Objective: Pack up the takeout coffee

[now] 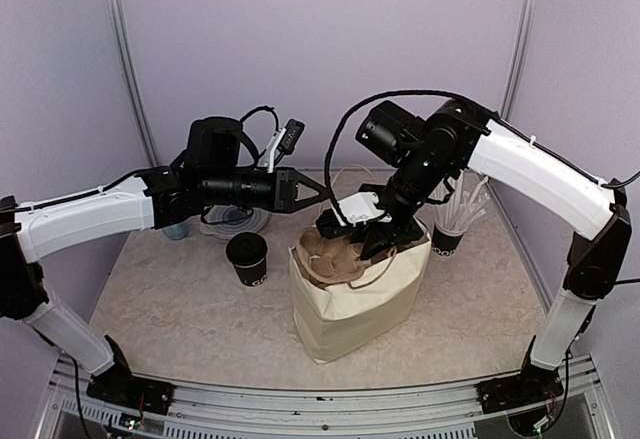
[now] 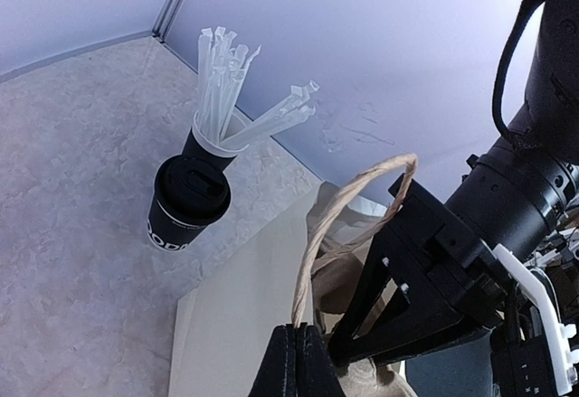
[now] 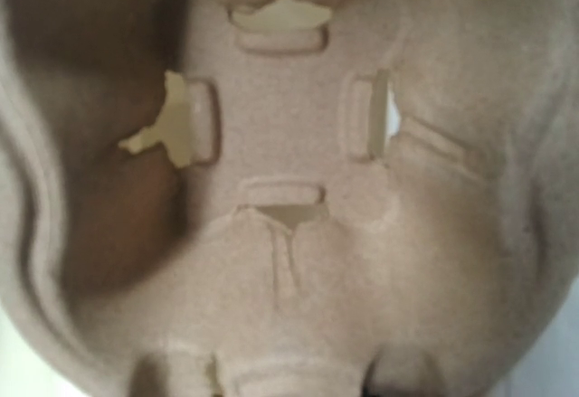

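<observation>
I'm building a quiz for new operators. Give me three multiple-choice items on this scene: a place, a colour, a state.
1. Relative to the paper bag, the cup carrier is: A) in its open top B) beside it C) under it
2. The lidded cup left of the bag has a lid that is: A) white B) black C) blue
3. The left gripper and the bag handle: A) apart B) gripper shut on it C) gripper open around it
Answers: 1 A, the carrier shows inside the bag's mouth; 2 B, its top is black; 3 B, it pinches the twine loop.
</observation>
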You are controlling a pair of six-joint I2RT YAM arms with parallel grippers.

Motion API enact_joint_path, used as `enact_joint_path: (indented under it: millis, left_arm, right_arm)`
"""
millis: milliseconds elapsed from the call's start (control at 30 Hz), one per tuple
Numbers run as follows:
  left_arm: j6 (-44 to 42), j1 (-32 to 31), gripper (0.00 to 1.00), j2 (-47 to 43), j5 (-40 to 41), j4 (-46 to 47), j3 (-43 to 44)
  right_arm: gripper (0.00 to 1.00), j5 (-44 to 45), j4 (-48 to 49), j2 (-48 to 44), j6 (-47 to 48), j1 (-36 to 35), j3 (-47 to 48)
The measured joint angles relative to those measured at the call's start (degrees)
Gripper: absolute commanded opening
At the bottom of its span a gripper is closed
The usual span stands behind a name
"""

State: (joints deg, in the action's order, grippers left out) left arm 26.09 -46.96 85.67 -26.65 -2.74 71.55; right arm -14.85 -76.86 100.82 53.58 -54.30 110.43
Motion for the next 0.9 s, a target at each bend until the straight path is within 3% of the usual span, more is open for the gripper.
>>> enact_joint_path:
  millis: [900]
  left_arm:
    - [-0.7,0.4,0.0,1.5,-1.4,-0.3,1.4]
  right_arm:
    - [0.2,4.8,0.0,0.4,5.1,-1.3,-5.3]
